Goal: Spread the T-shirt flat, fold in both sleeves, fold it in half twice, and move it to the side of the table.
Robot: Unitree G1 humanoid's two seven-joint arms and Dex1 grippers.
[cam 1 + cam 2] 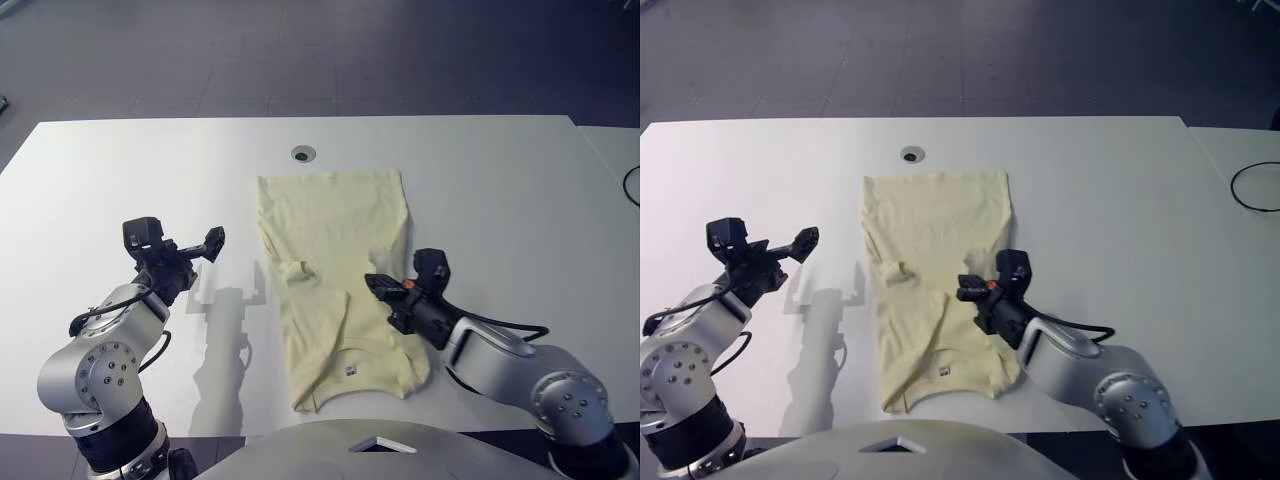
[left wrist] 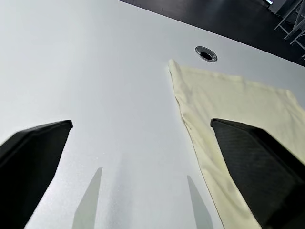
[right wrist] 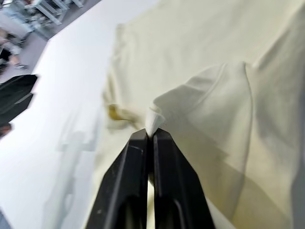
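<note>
White table (image 1: 480, 180), round cable grommet (image 1: 303, 153) set in it near the far edge, pale yellow T-shirt (image 1: 335, 230) lying lengthwise at its middle, hem near the grommet, collar toward the near edge.

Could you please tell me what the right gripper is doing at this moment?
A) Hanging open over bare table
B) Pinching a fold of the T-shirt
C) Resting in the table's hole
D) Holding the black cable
B: in the right wrist view the right gripper has its fingers pressed together, with a peak of T-shirt cloth caught at their tips.
</note>
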